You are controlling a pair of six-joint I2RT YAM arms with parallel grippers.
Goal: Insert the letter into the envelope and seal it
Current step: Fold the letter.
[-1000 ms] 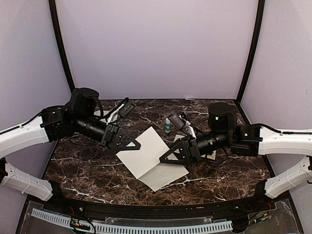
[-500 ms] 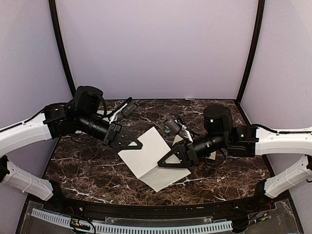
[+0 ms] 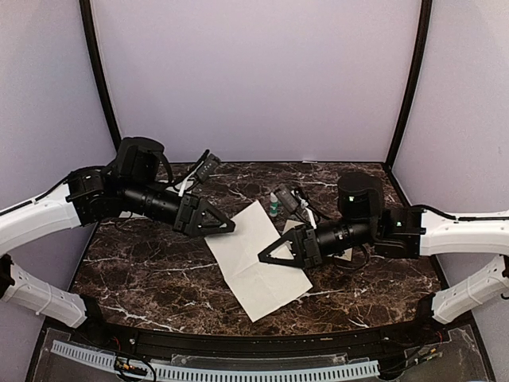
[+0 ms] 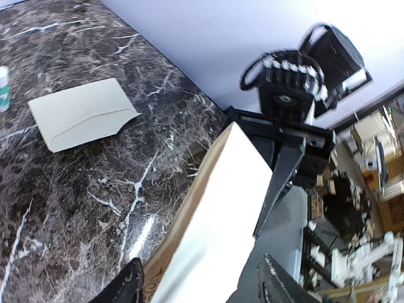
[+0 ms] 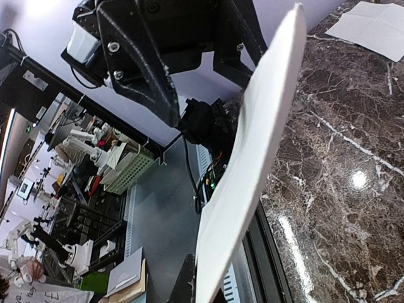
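The letter (image 3: pixel 245 239) is pinched only by the right gripper (image 3: pixel 264 256) at 3 o'clock. The left gripper (image 3: pixel 227 227), at 10 o'clock, gapes wide, so the sheet could sag or slip.

Letter (image 4: pixel 221 208) fills lower centre: a white sheet tilted up off the dark marble table (image 4: pixel 95 208). Its near end lies between the fingers (image 4: pixel 129 285) of the left gripper (image 4: pixel 201 287), which stand spread and not clamped on it. Its far end sits in the closed right gripper (image 4: pixel 265 208), one black finger showing along the sheet's right edge. Envelope (image 4: pixel 82 115) lies flat at upper left, well apart from the sheet, with a small white-and-green bottle (image 4: pixel 3 87) at the left edge of frame near it.
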